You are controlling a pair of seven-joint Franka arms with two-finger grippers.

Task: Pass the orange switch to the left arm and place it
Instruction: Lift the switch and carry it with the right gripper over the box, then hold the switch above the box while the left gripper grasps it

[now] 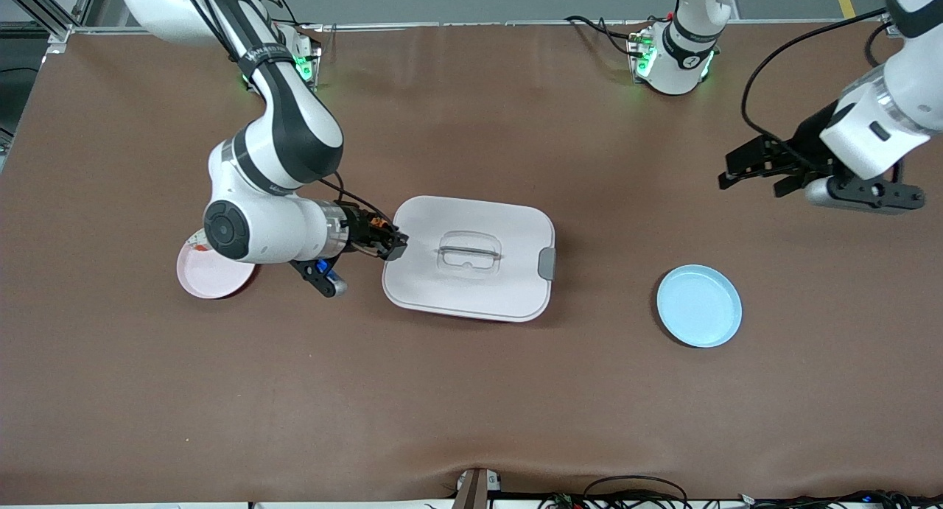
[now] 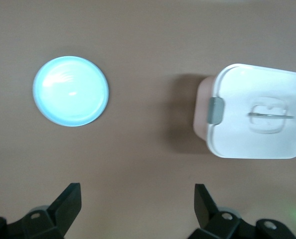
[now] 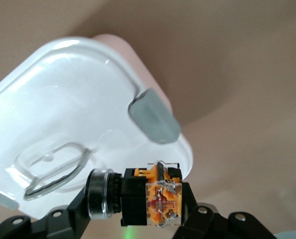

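right gripper (image 1: pixel 394 245) clamping orange switch (image 3: pixel 150 196) over box (image 1: pixel 471 303) edge | left gripper (image 1: pixel 759 171) waiting wide open, empty (well apart, past the box)

Robotics lab — aluminium framing (image 1: pixel 44 12), loose cables (image 1: pixel 633 487)

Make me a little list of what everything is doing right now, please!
right pincer: shut on the orange switch, over the box's edge at the right arm's end
left pincer: open, holding nothing, waiting over bare table at the left arm's end
box: white, lid on, middle of the table
blue plate: between the box and the left arm's end
pink plate: partly under the right arm
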